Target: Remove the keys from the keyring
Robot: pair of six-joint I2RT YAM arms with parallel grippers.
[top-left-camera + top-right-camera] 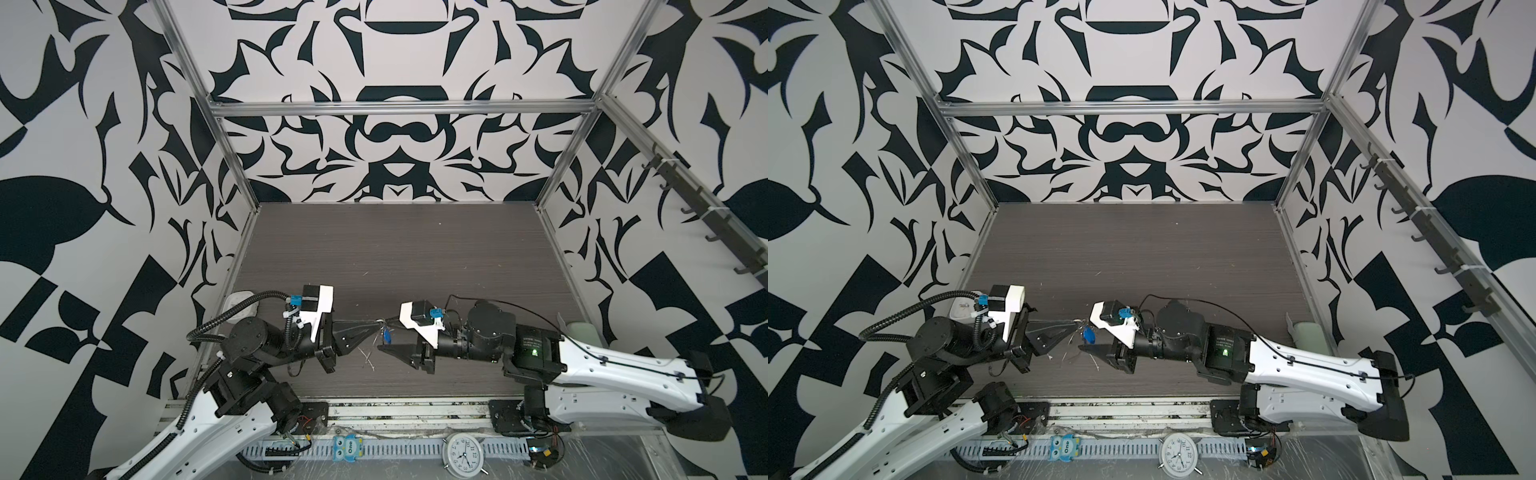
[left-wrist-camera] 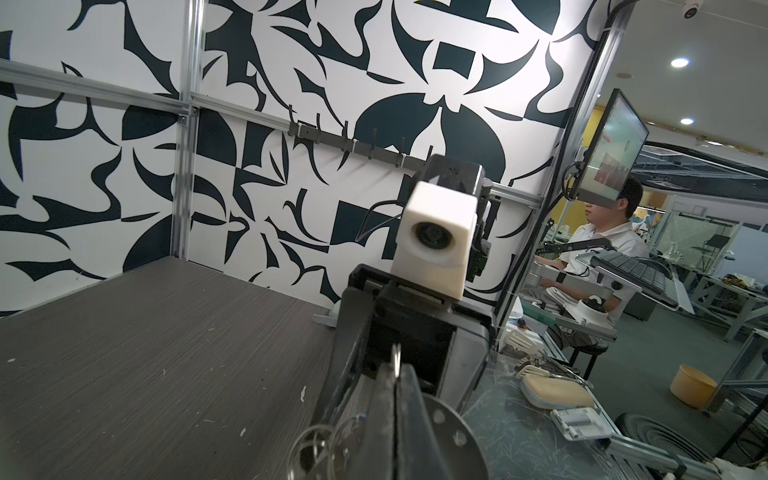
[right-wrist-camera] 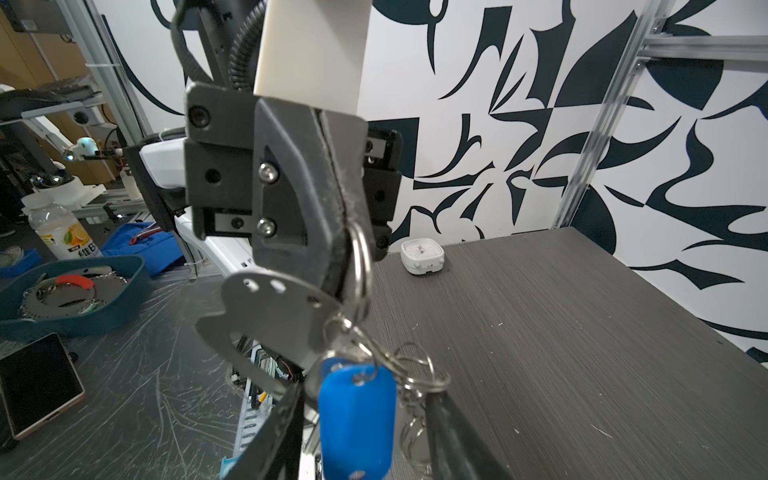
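In both top views my two grippers meet tip to tip above the front middle of the dark table [image 1: 415,249]. The left gripper [image 1: 376,326] [image 2: 397,368] is shut, pinching a large silver ring [image 3: 360,257] of the keyring. The keyring's grey holed plate [image 3: 266,311] [image 2: 451,432] hangs beside the left fingers. Below the ring dangles a silver key [image 3: 345,347] with a blue tag [image 3: 357,419] [image 1: 386,336] [image 1: 1088,334] and several small split rings [image 3: 415,374]. The right gripper [image 3: 368,449] [image 1: 387,337] is open, its fingers standing on either side of the blue tag with gaps.
A small white square clock [image 3: 422,257] [image 1: 245,301] sits at the table's left edge. A pale green object [image 1: 582,332] stands at the right edge. Thin scraps [image 1: 368,359] lie under the grippers. A round alarm clock [image 1: 461,455] and an owl toy [image 1: 347,449] rest on the front rail.
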